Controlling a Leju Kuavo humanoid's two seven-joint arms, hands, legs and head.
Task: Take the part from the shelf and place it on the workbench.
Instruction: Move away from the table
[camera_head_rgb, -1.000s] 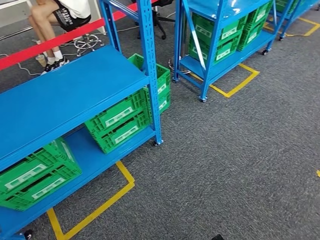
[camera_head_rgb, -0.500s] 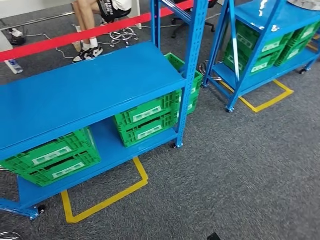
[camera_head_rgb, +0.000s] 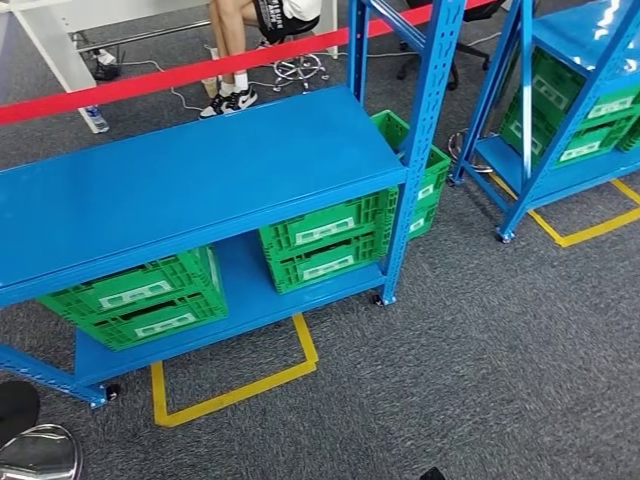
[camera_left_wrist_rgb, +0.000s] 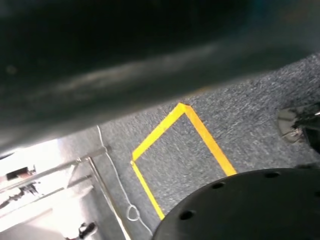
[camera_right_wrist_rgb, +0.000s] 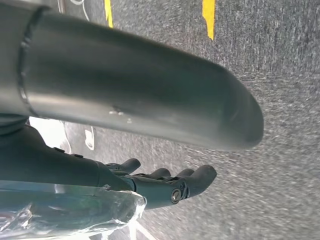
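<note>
Transit step, judged: right hand (camera_right_wrist_rgb: 166, 185) open and empty; left hand state indeterminate. Next: locate counter beyond blue shelf (camera_head_rgb: 189, 185).

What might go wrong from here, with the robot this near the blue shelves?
1. The blue shelf is close ahead; a misjudged step might clip its corner post.
2. A clear-wrapped item lies along the right hand. It is not gripped, so it might slip.
3. A person sits just behind the red barrier.
</note>
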